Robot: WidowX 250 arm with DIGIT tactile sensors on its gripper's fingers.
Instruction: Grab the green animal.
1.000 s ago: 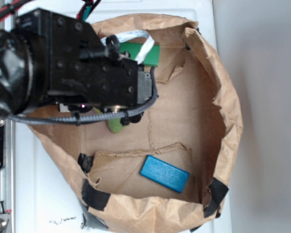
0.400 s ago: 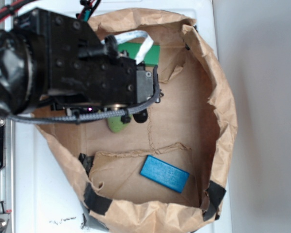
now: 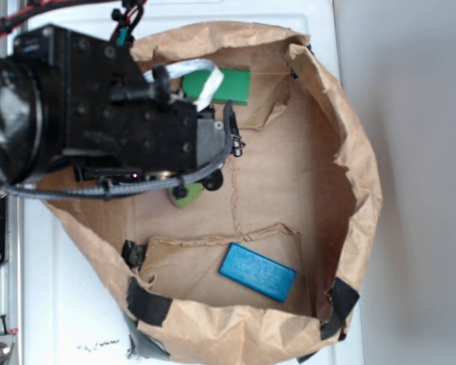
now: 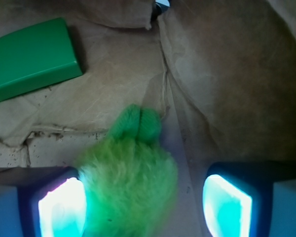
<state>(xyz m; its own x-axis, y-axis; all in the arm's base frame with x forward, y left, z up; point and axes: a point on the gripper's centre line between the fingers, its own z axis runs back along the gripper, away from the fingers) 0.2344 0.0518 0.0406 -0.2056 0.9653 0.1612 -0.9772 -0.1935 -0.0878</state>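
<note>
The green animal point(image 4: 130, 182), a fuzzy yellow-green plush, lies on the brown paper floor between my fingers in the wrist view. It presses against the left pad point(image 4: 61, 207), and a gap separates it from the right pad point(image 4: 227, 202). My gripper point(image 4: 144, 205) is open and set down around the toy. In the exterior view the black arm hides most of the gripper point(image 3: 201, 186), and only a small edge of the green animal point(image 3: 186, 198) peeks out beneath it.
A flat green block point(image 4: 29, 57) lies just beyond the toy and shows near the bag's far wall point(image 3: 232, 85). A blue block point(image 3: 258, 271) rests at the near side. The crumpled paper bag's walls point(image 3: 357, 198) ring everything.
The arm has shifted a little to the left and toward the near side. Less of the green animal shows from under it now.
</note>
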